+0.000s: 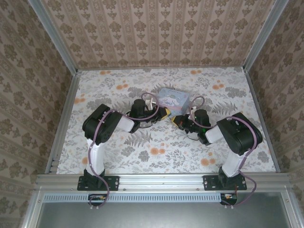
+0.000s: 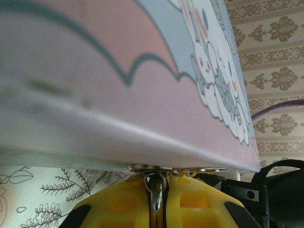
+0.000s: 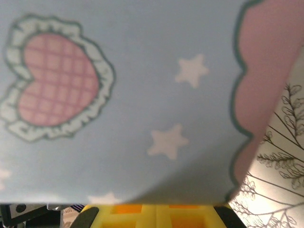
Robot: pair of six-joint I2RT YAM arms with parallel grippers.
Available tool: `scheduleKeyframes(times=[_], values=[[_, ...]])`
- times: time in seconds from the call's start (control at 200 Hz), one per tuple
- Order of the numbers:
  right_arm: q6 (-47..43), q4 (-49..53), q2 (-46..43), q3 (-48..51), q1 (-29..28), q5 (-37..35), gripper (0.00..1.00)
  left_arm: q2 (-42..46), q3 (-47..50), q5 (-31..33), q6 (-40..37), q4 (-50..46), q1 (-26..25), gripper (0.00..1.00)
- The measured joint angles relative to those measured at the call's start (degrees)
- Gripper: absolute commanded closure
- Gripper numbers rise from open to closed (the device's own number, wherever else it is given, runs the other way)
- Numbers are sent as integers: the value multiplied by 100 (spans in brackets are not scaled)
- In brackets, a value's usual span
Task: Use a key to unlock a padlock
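Pale blue tin (image 1: 172, 100) close before both jaws

We are looking at a flat tabletop covered in a pale printed sheet of grey ferns and orange blossoms (image 1: 142, 159). A pale blue rectangular cartoon-printed tin (image 1: 172, 99) is lying on it, toward the far middle.

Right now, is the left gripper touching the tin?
Yes. In the left wrist view the left gripper has its fingers just under the tin, metal bits crowding the seam; the jaws pinch its metal catch.
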State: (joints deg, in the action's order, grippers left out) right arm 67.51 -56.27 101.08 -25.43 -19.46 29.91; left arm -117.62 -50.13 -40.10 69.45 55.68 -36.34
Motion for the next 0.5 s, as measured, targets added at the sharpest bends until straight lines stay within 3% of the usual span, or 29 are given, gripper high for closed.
scheduleKeyframes(times=[0.5], values=[[-87, 317, -326, 13, 57, -22, 100, -2, 0, 0, 0, 0, 0, 100]])
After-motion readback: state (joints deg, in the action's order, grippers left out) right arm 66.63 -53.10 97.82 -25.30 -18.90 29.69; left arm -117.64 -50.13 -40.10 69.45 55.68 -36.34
